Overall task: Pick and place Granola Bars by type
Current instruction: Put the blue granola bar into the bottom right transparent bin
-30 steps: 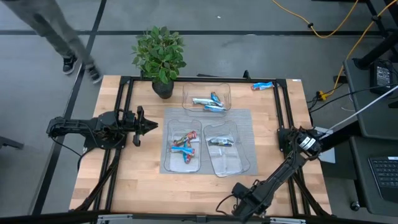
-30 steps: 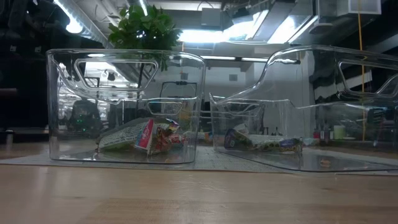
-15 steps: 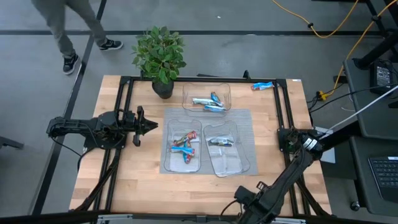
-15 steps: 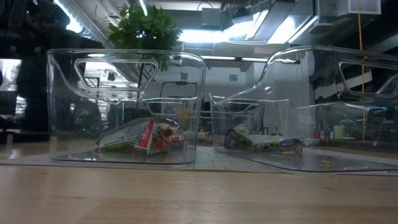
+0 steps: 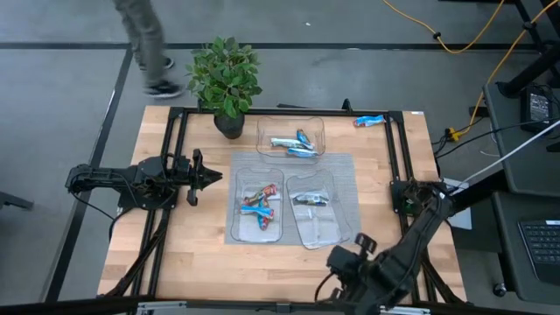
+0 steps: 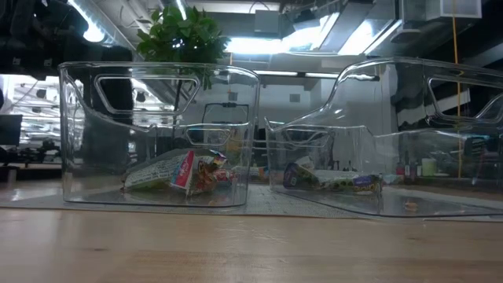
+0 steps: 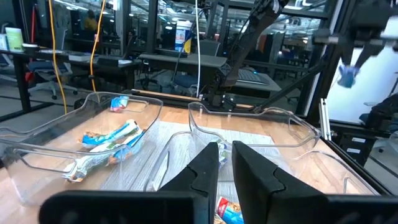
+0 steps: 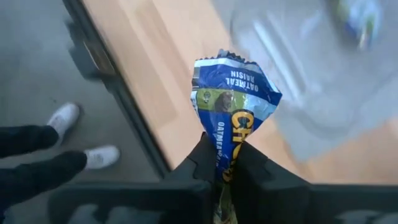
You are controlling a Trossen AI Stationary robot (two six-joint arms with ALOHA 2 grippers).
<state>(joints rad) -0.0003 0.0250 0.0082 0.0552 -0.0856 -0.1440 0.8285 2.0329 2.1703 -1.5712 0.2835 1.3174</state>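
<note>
the right gripper, jaws clenched on a blue oatmeal raisin bar, is swinging in from the surface's near edge toward the clear trays. the left gripper, jaws shut and empty, is waiting at the left.

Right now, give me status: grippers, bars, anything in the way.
Right gripper shut on a blue granola bar at the table's near edge. Left gripper shut, empty, parked left of the trays. One bar loose at the far right corner. Nothing blocking.
</note>
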